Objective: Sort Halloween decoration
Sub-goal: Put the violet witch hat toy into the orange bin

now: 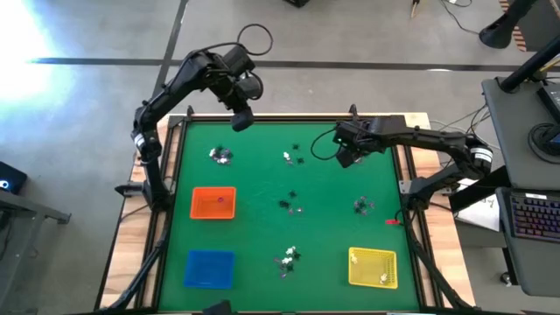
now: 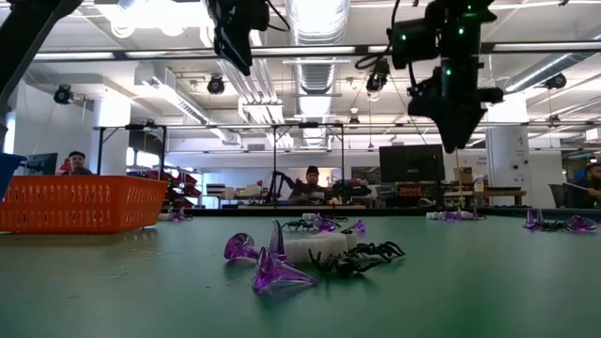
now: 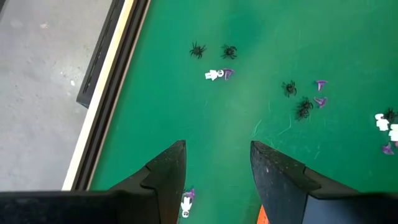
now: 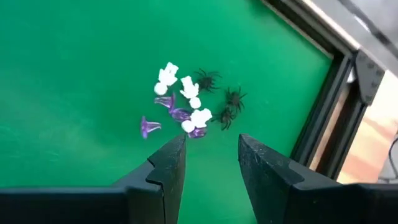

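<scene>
Small trinkets — white, black and purple — lie in loose clusters across the green tabletop (image 1: pixel 262 175). Taking the orange tray (image 1: pixel 213 203) as the landmark: one cluster (image 1: pixel 220 156) sits just beyond the tray toward the far edge, another (image 1: pixel 293 157) farther along that edge to the right, a few pieces (image 1: pixel 291 203) level with the tray at mid-table, one cluster (image 1: pixel 362 206) well to the right, and one (image 1: pixel 288 257) toward the near edge, between the blue tray (image 1: pixel 210 268) and the yellow tray (image 1: pixel 373 267). At least one white piece already lies in the yellow tray.

The left gripper (image 1: pixel 241 121) hangs high over the far edge, beyond the orange tray, its jaws released and empty. Its wrist view looks past the fingers (image 3: pixel 168 177) onto scattered spiders and a white piece with a purple one.

The right gripper (image 4: pixel 210 158) is raised over the far right part of the tabletop, well right of the orange tray, jaws apart with nothing between them. A tight cluster (image 4: pixel 186 109) of white figures, purple pieces and black spiders lies on the cloth directly ahead of its fingertips, near the frame (image 4: pixel 323 118) — so the right arm looks the better placed for a pick there. The pieces are bunched and touching, which would likely make singling one out the hard part.
</scene>
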